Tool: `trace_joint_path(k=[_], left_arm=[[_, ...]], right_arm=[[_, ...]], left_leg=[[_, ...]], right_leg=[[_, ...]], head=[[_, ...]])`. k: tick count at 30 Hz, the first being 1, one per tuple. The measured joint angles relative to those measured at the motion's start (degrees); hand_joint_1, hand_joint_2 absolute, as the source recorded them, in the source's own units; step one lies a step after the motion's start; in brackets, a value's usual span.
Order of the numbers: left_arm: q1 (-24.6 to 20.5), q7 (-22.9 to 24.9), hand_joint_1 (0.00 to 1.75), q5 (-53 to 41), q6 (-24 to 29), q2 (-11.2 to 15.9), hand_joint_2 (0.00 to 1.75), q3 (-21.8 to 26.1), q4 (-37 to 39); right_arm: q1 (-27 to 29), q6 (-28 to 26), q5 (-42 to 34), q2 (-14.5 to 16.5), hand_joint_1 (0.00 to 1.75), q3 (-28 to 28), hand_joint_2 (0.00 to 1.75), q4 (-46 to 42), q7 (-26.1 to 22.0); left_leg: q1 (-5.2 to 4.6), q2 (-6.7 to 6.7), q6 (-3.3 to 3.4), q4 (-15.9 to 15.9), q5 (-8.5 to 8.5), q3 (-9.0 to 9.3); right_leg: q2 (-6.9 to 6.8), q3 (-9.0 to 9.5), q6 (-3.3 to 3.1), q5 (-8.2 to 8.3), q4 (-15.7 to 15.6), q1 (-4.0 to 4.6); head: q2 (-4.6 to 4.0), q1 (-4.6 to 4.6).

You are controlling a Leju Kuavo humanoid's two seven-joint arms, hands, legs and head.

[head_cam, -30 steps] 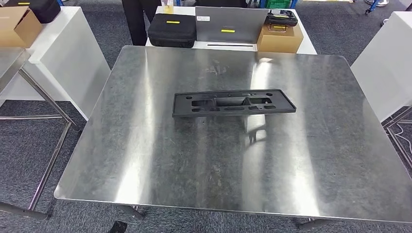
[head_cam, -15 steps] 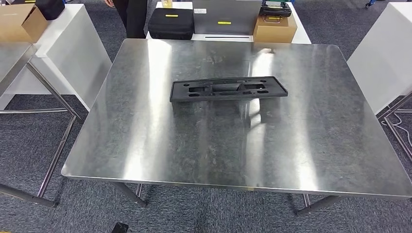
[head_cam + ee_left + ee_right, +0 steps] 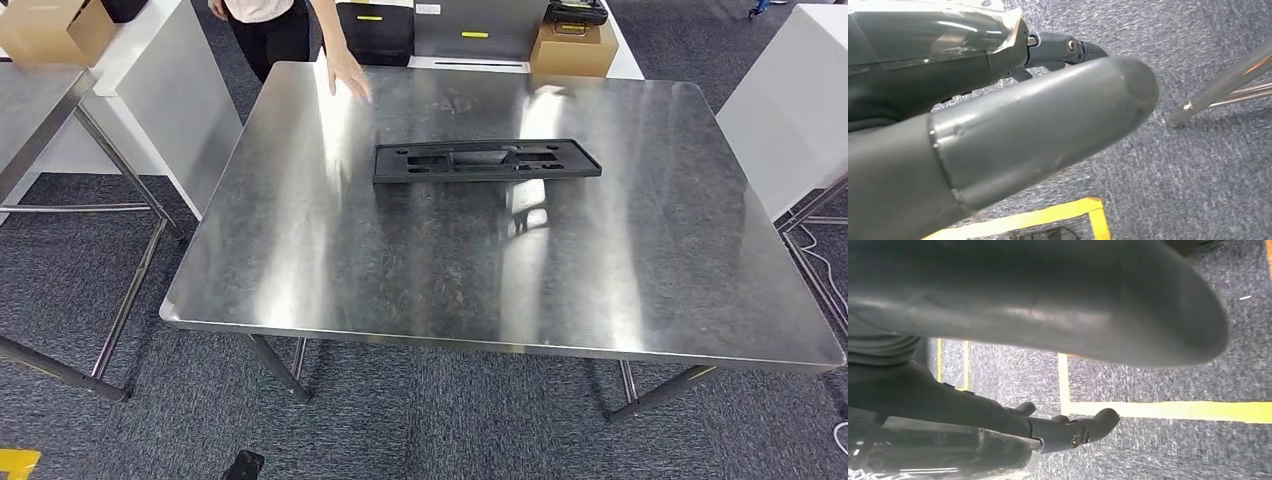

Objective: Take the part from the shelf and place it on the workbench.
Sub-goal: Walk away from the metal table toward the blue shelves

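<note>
The black part (image 3: pixel 487 160) lies flat on the steel desk (image 3: pixel 420 280), toward its far side, and a person's hand (image 3: pixel 347 72) reaches over the far left corner, apart from the part. My left hand (image 3: pixel 1013 135) hangs over grey carpet with nothing in it, fingers apart. My right hand (image 3: pixel 1048 335) hangs the same way, holding nothing, above yellow floor tape (image 3: pixel 1168 410).
</note>
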Motion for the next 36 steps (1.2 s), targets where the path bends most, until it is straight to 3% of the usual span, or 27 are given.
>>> trace_joint_path(k=[1, 3, 5, 6, 7, 9, 10, 11, 12, 13, 15, 17, 18, 19, 21, 22, 23, 25, 26, 27, 28, 29, 30, 31, 33, 34, 36], left_arm=[[-0.1, 0.0, 0.0, -0.1, 0.0, 0.0, 0.0, 0.0, 0.0], [-0.2, 0.1, 0.0, -0.2, -0.1, 0.0, 0.0, 0.0, 0.0], [-0.3, 0.2, 0.0, -0.3, -0.2, 0.0, 0.0, 0.0, 0.0], [-0.3, 0.3, 0.0, -0.3, -0.2, 0.0, 0.0, 0.0, 0.0], [-0.3, 0.3, 0.0, -0.3, -0.3, 0.1, 0.0, 0.0, 0.0], [-0.3, 0.4, 0.0, -0.3, -0.4, 0.1, 0.0, 0.0, 0.0], [-0.4, 0.4, 0.0, -0.4, -0.5, 0.1, 0.0, 0.0, 0.0], [-0.4, 0.4, 0.0, -0.5, -0.5, 0.1, 0.0, 0.0, 0.0], [-0.4, 0.4, 0.0, -0.5, -0.5, 0.1, 0.0, 0.0, 0.0], [-0.4, 0.4, 0.0, -0.6, -0.5, 0.1, 0.0, 0.0, 0.0], [-0.6, 0.5, 0.0, -0.7, -0.5, 0.2, 0.0, 0.0, -0.1], [-0.9, 0.6, 0.0, -0.7, -0.5, 0.2, 0.0, 0.0, -0.1], [-1.1, 0.6, 0.0, -0.7, -0.5, 0.3, 0.0, 0.0, -0.2], [-1.1, 0.7, 0.0, -0.7, -0.5, 0.3, 0.0, -0.1, -0.2], [-1.2, 0.7, 0.0, -0.7, -0.5, 0.2, 0.0, -0.1, -0.1], [-1.3, 0.8, 0.0, -0.7, -0.5, 0.2, 0.0, -0.1, -0.1], [-1.3, 0.8, 0.0, -0.7, -0.5, 0.1, 0.0, 0.0, -0.1], [-1.4, 0.8, 0.0, -0.7, -0.5, 0.2, 0.0, 0.0, -0.2], [-1.4, 0.8, 0.0, -0.8, -0.5, 0.2, 0.0, 0.0, -0.2], [-1.4, 0.8, 0.0, -0.8, -0.5, 0.1, 0.0, 0.0, -0.2], [-1.4, 0.8, 0.0, -0.9, -0.5, 0.1, 0.0, 0.0, -0.1], [-1.4, 0.8, 0.0, -0.9, -0.5, 0.1, 0.0, 0.0, -0.2], [-1.5, 0.8, 0.0, -0.9, -0.5, 0.1, 0.0, 0.0, -0.2], [-1.5, 0.8, 0.0, -1.0, -0.5, 0.1, 0.0, 0.0, -0.2], [-1.7, 0.9, 0.0, -1.0, -0.5, 0.1, 0.0, 0.0, -0.2], [-1.7, 0.9, 0.0, -1.0, -0.5, 0.1, 0.0, 0.0, -0.2], [-1.7, 0.9, 0.0, -1.1, -0.5, 0.1, 0.0, 0.0, -0.2]], right_arm=[[-0.1, 0.1, 0.0, 0.0, 0.0, 0.0, 0.0, 0.0, -0.1], [-0.2, 0.1, -0.1, 0.0, 0.0, 0.0, 0.0, 0.0, -0.3], [-0.1, 0.0, -0.3, 0.1, 0.0, 0.0, 0.0, 0.0, -0.3], [-0.1, 0.0, -0.3, 0.2, 0.0, 0.0, 0.0, 0.0, -0.3], [-0.1, 0.0, -0.3, 0.2, 0.0, 0.0, 0.0, 0.0, -0.3], [-0.2, -0.2, -0.4, 0.2, 0.0, 0.0, 0.0, 0.0, -0.3], [-0.2, -0.3, -0.4, 0.2, 0.0, 0.0, 0.0, 0.0, -0.3], [-0.2, -0.4, -0.5, 0.2, 0.0, 0.0, 0.0, 0.0, -0.3], [-0.2, -0.5, -0.5, 0.2, 0.0, 0.0, 0.0, 0.0, -0.3], [-0.2, -0.6, -0.5, 0.3, 0.0, 0.0, 0.0, 0.0, -0.3], [-0.2, -0.8, -0.5, 0.3, 0.0, 0.0, 0.0, 0.0, -0.3], [-0.2, -0.9, -0.3, 0.4, 0.0, 0.1, 0.0, 0.0, -0.3], [-0.2, -0.9, -0.2, 0.5, 0.0, 0.1, 0.0, 0.0, -0.3], [-0.2, -0.9, -0.2, 0.5, 0.0, 0.1, 0.0, 0.0, -0.3], [-0.1, -0.9, 0.0, 0.4, 0.0, 0.3, 0.0, 0.0, -0.4], [-0.1, -0.8, 0.0, 0.4, 0.0, 0.4, 0.44, 0.0, -0.5], [0.0, -0.8, 0.0, 0.4, 0.0, 0.4, 0.87, 0.0, -0.5], [0.0, -0.8, 0.1, 0.3, 0.0, 0.5, 1.75, 0.0, -0.6], [0.1, -0.8, 0.1, 0.3, 0.0, 0.5, 1.75, 0.0, -0.6], [0.1, -0.8, 0.1, 0.3, 0.0, 0.5, 1.75, 0.0, -0.6], [0.0, -0.7, 0.1, 0.2, 0.0, 0.6, 1.75, 0.0, -0.5], [0.0, -0.7, 0.1, 0.1, 0.0, 0.6, 1.75, 0.0, -0.5], [-0.1, -0.7, 0.1, 0.1, 0.0, 0.6, 1.75, 0.0, -0.5], [-0.2, -0.6, 0.1, 0.0, 0.0, 0.6, 1.75, 0.0, -0.5], [-0.4, -0.6, 0.1, -0.1, 0.0, 0.7, 1.75, 0.0, -0.5], [-0.5, -0.6, 0.1, -0.1, 0.0, 0.7, 1.75, 0.0, -0.5], [-0.5, -0.6, 0.1, -0.1, 0.0, 0.7, 1.75, 0.0, -0.4]], left_leg=[[-0.08, -0.02, -0.34, 0.4, 0.33, -0.53], [-0.29, -0.05, -0.99, 0.8, 1.09, -1.23], [-0.17, -0.09, -1.56, 1.0, 1.45, -1.72], [-0.05, -0.13, -1.83, 1.6, 0.47, -2.12], [0.07, -0.16, -2.11, 3.1, -1.6, -2.68], [0.19, -0.18, -2.56, 8.9, -7.67, -4.13], [0.2, -0.18, -2.7, 12.7, -10.02, -4.78], [0.21, -0.19, -2.77, 15.8, -11.06, -5.09], [0.22, -0.19, -2.75, 17.4, -10.65, -4.71], [0.22, -0.19, -2.63, 17.1, -9.13, -3.41], [0.15, -0.23, -2.05, 10.8, -6.08, 2.02], [-0.12, -0.31, -1.44, 2.5, -6.08, 7.64], [-0.33, -0.35, -1.17, 0.0, -6.62, 9.1], [-0.55, -0.35, -0.91, -1.1, -6.66, 9.42], [-0.47, -0.14, 0.01, -1.9, -5.38, 8.31], [-0.39, 0.0, 0.57, -2.1, -4.43, 7.38], [-0.27, 0.14, 1.01, -2.3, -3.46, 6.35], [-0.41, 0.24, 1.4, -2.2, -1.72, 4.22], [-0.45, 0.31, 1.35, -2.2, -0.85, 3.15], [-0.47, 0.39, 1.24, -2.1, 0.01, 2.07], [-0.44, 0.46, 1.06, -2.0, 0.85, 0.96], [-0.4, 0.51, 0.81, -1.9, 1.65, -0.04], [-0.37, 0.52, 0.51, -1.6, 2.38, -0.94], [-0.43, 0.48, 0.17, -1.2, 3.03, -1.77], [-0.47, 0.49, -0.61, -0.6, 4.28, -2.73], [-0.39, 0.52, -1.12, -0.7, 4.89, -2.95], [-0.03, 0.42, -2.11, -0.9, 5.39, -3.37]], right_leg=[[0.09, 2.53, -0.19, 0.15, -4.1, 0.13], [0.28, 4.62, -1.02, -0.4, -8.4, 0.48], [0.22, 3.73, -2.12, 0.02, -8.6, 0.4], [0.13, 3.25, -2.87, 0.49, -8.5, 0.23], [0.01, 2.68, -3.68, 1.05, -8.5, 0.08], [-0.15, 1.58, -4.81, 2.29, -8.4, 0.17], [-0.21, 0.9, -5.03, 2.93, -8.3, 0.33], [-0.24, 0.13, -5.06, 3.53, -8.2, 0.45], [-0.25, -0.78, -5.03, 4.11, -8.0, 0.57], [-0.25, -1.71, -4.96, 4.65, -7.7, 0.64], [-0.21, -3.21, -4.66, 5.61, -7.2, 0.73], [-0.23, -3.93, -4.11, 6.49, -6.9, 0.96], [-0.3, -4.11, -3.75, 7.01, -6.9, 0.98], [-0.35, -4.26, -3.31, 7.64, -7.1, 0.98], [-0.31, -4.98, -2.74, 7.88, -7.0, 1.02], [-0.2, -5.64, -2.84, 6.58, -6.1, 1.07], [-0.1, -6.51, -3.14, 4.26, -4.1, 1.09], [0.0, -8.34, -3.54, -1.09, 2.8, 0.76], [0.01, -8.8, -3.22, -2.51, 6.4, 0.6], [0.02, -8.59, -2.57, -2.62, 8.9, 0.45], [0.02, -7.38, -1.73, -1.56, 9.5, 0.32], [0.02, -5.07, -1.0, -0.02, 7.7, 0.2], [0.05, -1.74, -0.6, 0.97, 4.0, 0.04], [0.1, 2.1, -0.58, 0.98, -1.2, 0.03], [0.27, 6.76, -1.46, -0.74, -8.7, 0.45], [0.32, 7.3, -2.12, -1.32, -10.2, 0.85], [0.21, 6.16, -3.53, -0.56, -10.3, 0.85]], head=[[0.0, 0.0], [0.0, -0.03], [0.0, -0.08], [0.0, -0.09], [0.0, -0.2], [0.0, -0.35], [0.0, -0.4], [0.0, -0.39], [0.0, -0.4], [0.0, -0.41], [0.0, -0.43], [0.0, -0.39], [0.0, -0.38], [0.0, -0.35], [0.0, -0.33], [0.0, -0.19], [0.0, -0.01], [0.0, 0.31], [0.0, 0.33], [0.0, 0.33], [0.0, 0.34], [0.0, 0.32], [0.0, 0.33], [0.0, 0.37], [0.0, 0.31], [0.0, 0.27], [0.0, 0.27]])
